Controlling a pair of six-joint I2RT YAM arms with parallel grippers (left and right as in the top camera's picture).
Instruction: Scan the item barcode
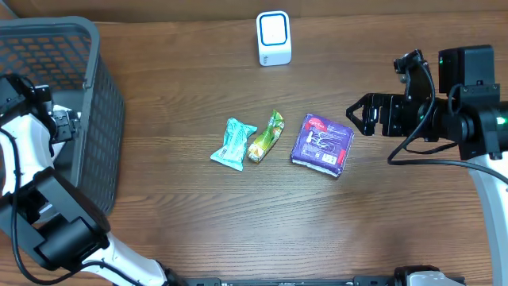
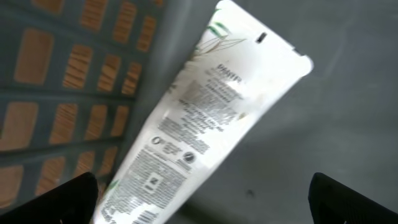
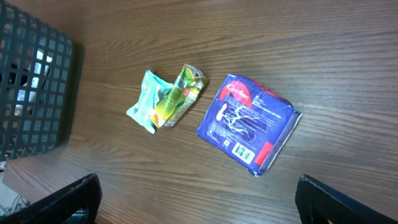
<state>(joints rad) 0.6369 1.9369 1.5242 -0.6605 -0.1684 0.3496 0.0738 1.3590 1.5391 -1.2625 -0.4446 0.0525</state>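
Note:
A white tube with small black print lies slanted on the dark floor of the grey mesh basket. My left gripper hangs open just above the tube's lower end, and the tube lies free between its fingers. On the table lie a purple packet with a barcode label, a green sachet and a teal sachet. My right gripper is open to the right of the purple packet, holding nothing. The white scanner stands at the back centre.
The basket's mesh wall rises close on the left of the tube. The basket takes up the table's left end. The right arm's black body and cable lie over the right edge.

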